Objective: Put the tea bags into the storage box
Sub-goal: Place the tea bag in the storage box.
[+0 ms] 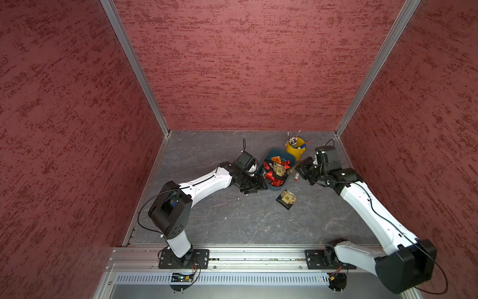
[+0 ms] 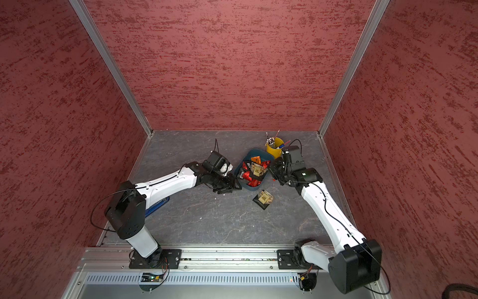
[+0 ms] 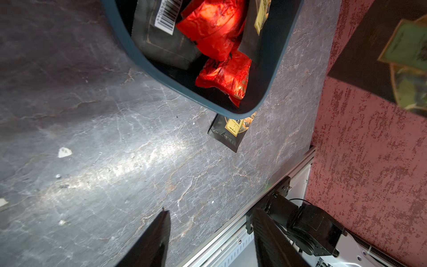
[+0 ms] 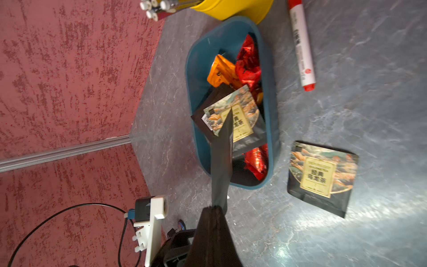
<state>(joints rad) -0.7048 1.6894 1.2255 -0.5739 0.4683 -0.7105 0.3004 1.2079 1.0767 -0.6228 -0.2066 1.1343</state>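
Observation:
The teal storage box stands mid-table and holds several tea bags: red foil ones, an orange one and black sachets. Another black sachet lies flat on the table just in front of the box. My left gripper is open and empty beside the box's near left corner. My right gripper is shut on a black tea bag, held edge-on at the box's right side.
A yellow cup of pens stands behind the box. A red-and-white marker lies on the table to the right of the box, near my right gripper. Red walls close in three sides.

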